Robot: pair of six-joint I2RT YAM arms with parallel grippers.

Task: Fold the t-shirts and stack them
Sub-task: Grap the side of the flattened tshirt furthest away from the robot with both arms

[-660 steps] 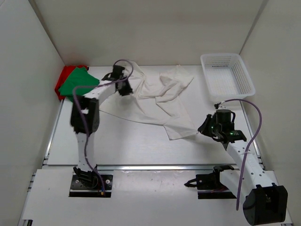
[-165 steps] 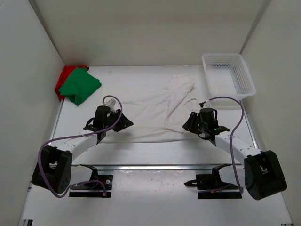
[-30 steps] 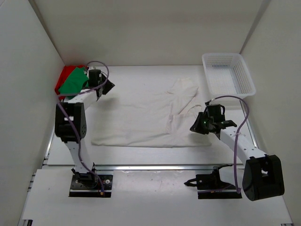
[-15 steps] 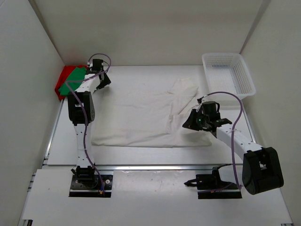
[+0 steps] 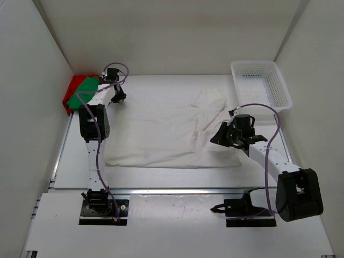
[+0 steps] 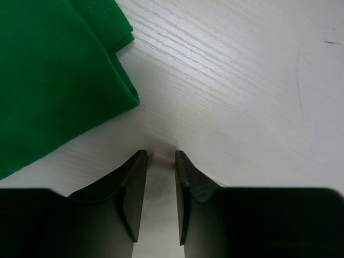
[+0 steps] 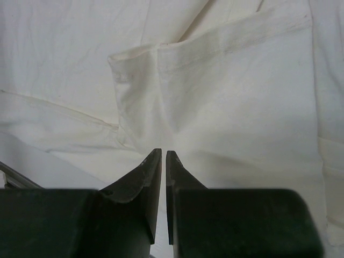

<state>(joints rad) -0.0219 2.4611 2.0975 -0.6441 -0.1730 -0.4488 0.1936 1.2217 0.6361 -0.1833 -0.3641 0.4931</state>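
Your left hand (image 6: 159, 157) has moved to the white shirt's far-left corner — it's now just beside the green shirt (image 6: 54, 70). The white shirt, crumpled earlier, now lies spread flat on the counter (image 5: 161, 176).

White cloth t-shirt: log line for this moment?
white cloth t-shirt: spread mid-table | left pincer: open, empty, beside green cloth t-shirt | right pincer: shut, above white cloth t-shirt

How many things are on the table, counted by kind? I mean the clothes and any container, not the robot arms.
T-shirts: 3 (red t-shirt, green t-shirt, white t-shirt)
Baskets: 1 (white mesh basket)
Total: 4
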